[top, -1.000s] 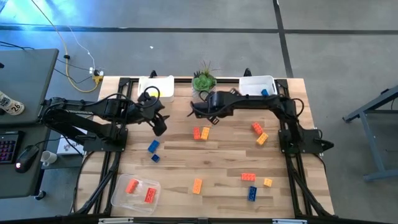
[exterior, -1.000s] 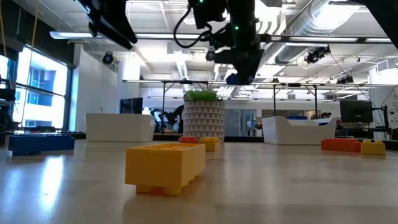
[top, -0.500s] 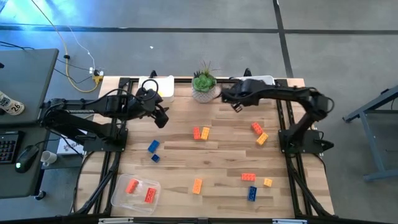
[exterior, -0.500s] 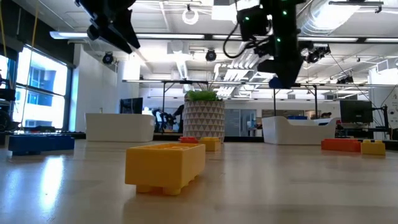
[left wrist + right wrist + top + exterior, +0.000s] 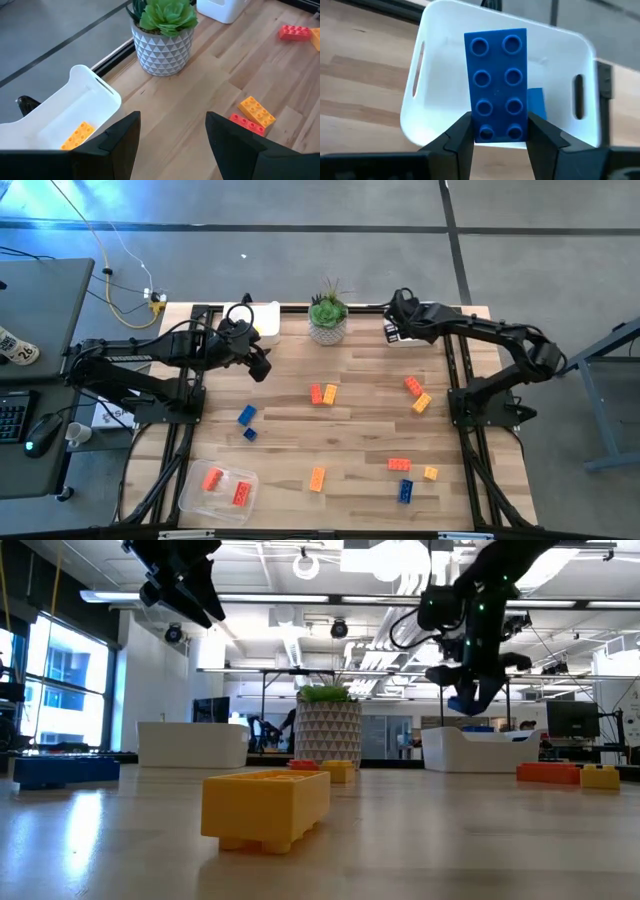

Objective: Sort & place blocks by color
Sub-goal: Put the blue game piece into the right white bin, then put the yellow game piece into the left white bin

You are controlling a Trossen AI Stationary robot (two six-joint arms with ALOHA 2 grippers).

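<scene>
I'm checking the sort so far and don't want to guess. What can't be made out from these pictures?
- White bin, right wrist view: the blue block between the right gripper fingers covers most of a second blue piece; the count inside is unknown.
- Yellow bin, left wrist view: the left gripper and the frame edge cut it off; only one yellow block shows.
- Clear tray, high view: its contents are too small to count surely.

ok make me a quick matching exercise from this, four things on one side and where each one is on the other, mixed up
Things
1. blue block
2. yellow-orange block
3. potted plant
4. left gripper

Places
A. lying in the white tray at the table's back left
B. between the right gripper fingers, over the white bin at the back right
C. open, hovering near the back-left tray
D. standing at the back edge, between tray and bin

Pairs: 1-B, 2-A, 3-D, 4-C
</scene>
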